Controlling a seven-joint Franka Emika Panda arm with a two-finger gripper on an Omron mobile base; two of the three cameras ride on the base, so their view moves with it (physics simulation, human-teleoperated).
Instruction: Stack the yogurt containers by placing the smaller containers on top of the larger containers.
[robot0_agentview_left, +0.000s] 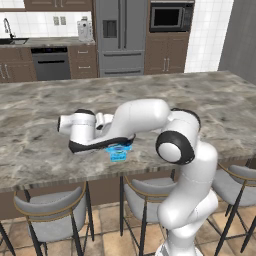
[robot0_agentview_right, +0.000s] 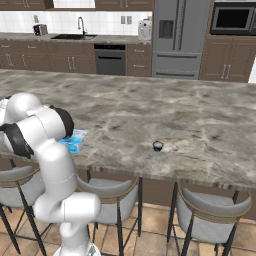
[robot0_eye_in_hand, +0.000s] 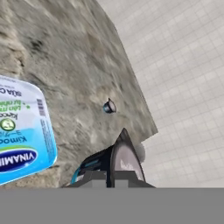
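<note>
Tub (robot0_eye_in_hand: 22, 133) near counter (robot0_agentview_right: 165, 115) front edge, under arm. Tiny cup (robot0_agentview_right: 158, 146) well apart, further along counter. Gripper (robot0_eye_in_hand: 117, 162) nearly closed on dark cup (robot0_eye_in_hand: 124, 159), beside tub. Judgement: centre cup over lid, lower level, release gently.

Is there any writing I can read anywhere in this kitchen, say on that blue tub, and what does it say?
"VINAMI…": white letters on the dark blue band of the light-blue tub in the hand view, cut off at the picture's edge.
Green and blue lines above it on the same tub: too blurred and tilted to read.
A barcode stands near its corner; no digits legible.
Small dark cup: no readable text.
</note>
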